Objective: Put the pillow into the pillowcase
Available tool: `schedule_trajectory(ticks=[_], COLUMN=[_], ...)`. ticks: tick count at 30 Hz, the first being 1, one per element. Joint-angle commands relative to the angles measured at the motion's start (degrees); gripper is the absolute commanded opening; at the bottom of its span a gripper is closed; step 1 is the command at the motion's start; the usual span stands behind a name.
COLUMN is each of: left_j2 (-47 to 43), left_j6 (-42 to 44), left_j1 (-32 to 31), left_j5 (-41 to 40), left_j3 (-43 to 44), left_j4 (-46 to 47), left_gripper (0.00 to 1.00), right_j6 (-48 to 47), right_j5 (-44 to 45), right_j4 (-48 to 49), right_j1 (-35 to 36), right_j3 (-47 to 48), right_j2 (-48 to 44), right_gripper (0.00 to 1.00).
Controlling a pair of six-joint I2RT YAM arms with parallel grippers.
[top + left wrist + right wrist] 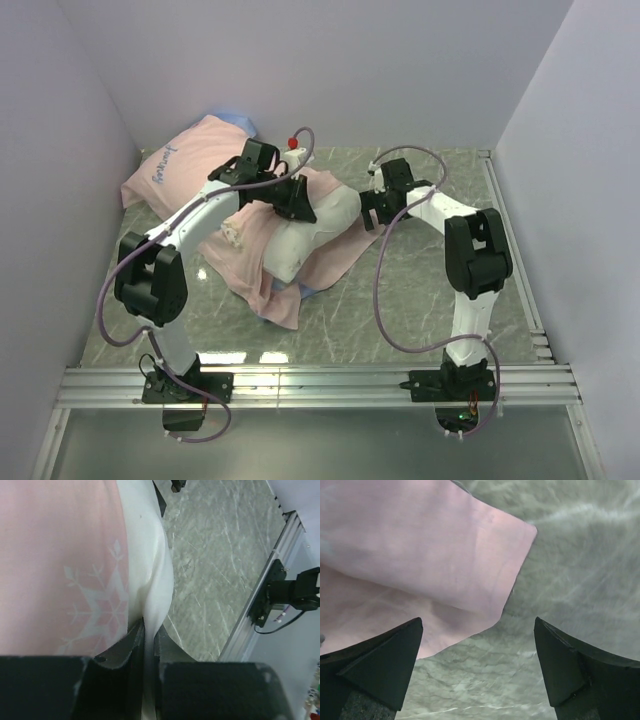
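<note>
The white pillow point(305, 235) lies on top of the pink pillowcase point(338, 262), which is spread on the table's middle. My left gripper point(297, 203) is shut on the pillow's far edge; in the left wrist view point(145, 636) white pillow fabric point(150, 555) is pinched between the jaws, with the pink snowflake-printed pillowcase point(75, 580) on the left. My right gripper point(372, 212) is open and empty just right of the pillowcase's right corner. In the right wrist view point(479, 630) that pink corner point(470, 565) lies ahead over bare marble.
The other end of the pink pillowcase, with a bit of its blue side showing behind, rests in the back left corner. Grey marble table point(420, 300) shows to the right and front. An aluminium rail point(320, 380) runs along the near edge, and walls close both sides.
</note>
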Motion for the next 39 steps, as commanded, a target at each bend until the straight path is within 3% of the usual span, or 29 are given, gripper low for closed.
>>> schedule_trajectory(ticks=[1, 5, 10, 12, 13, 14, 18, 23, 26, 29, 33, 36, 38, 39], left_j2=[0.02, 1.16, 2.48, 2.57, 2.57, 2.40, 1.17, 3.45, 5.99, 7.05, 4.34, 0.66, -1.20, -3.21], left_j6=[-1.62, -3.91, -5.49, -5.67, -5.58, -4.97, -3.74, -2.33, -2.77, -2.68, 2.23, 8.28, 11.19, 12.08], left_j1=[2.12, 4.49, 5.20, 5.38, 5.46, 5.64, 5.55, 4.59, 4.50, 4.32, 3.18, -0.33, -2.52, -2.97], left_j5=[4.46, 6.49, 7.89, 7.81, 6.94, 5.88, -7.01, -29.13, -34.72, -33.25, -26.57, -30.50, -30.08, -28.68], left_j3=[2.81, 4.38, 5.88, 6.23, 6.23, 6.23, 5.18, 4.13, 4.12, 3.78, 0.35, -4.21, -7.03, -7.56], left_j4=[2.22, 3.53, 3.89, 3.54, 3.36, 3.10, 3.09, 2.48, 2.83, 3.36, 3.89, 3.80, 3.36, 2.66], left_gripper=[0.07, 0.07, 0.06, 0.06, 0.06, 0.06, 0.00, 0.00, 0.00, 0.01, 0.12, 0.19, 0.33, 0.51], right_j6=[-8.97, -12.21, -14.42, -15.56, -15.74, -16.00, -16.44, -16.70, -18.98, -18.38, -14.52, -10.39, -7.93, -6.88], right_j5=[-3.49, -11.29, -12.82, -14.40, -14.84, -16.50, -26.31, -38.65, -38.75, -36.74, -31.56, -24.97, -23.90, -23.46], right_j4=[0.27, -5.71, -13.70, -16.86, -17.66, -18.37, -24.15, -33.30, -39.55, -37.81, -29.13, -23.41, -21.81, -20.50], right_j1=[1.01, 1.02, 1.46, 1.37, 1.19, 0.84, -2.58, -15.31, -19.98, -20.25, -20.25, -20.25, -20.25, -20.25], right_j3=[4.51, 8.04, 14.71, 17.96, 18.76, 18.76, 14.91, 14.10, 17.35, 12.81, 7.96, 6.81, 7.51, 7.77], right_j2=[0.91, 4.96, 10.32, 12.78, 13.31, 13.05, 5.34, -9.69, -11.47, -12.70, -11.13, -7.70, -5.51, -5.15], right_gripper=[0.97, 0.86, 0.76, 0.46, 0.09, 0.00, 0.00, 0.00, 0.00, 0.00, 0.00, 0.00, 0.00, 0.00])
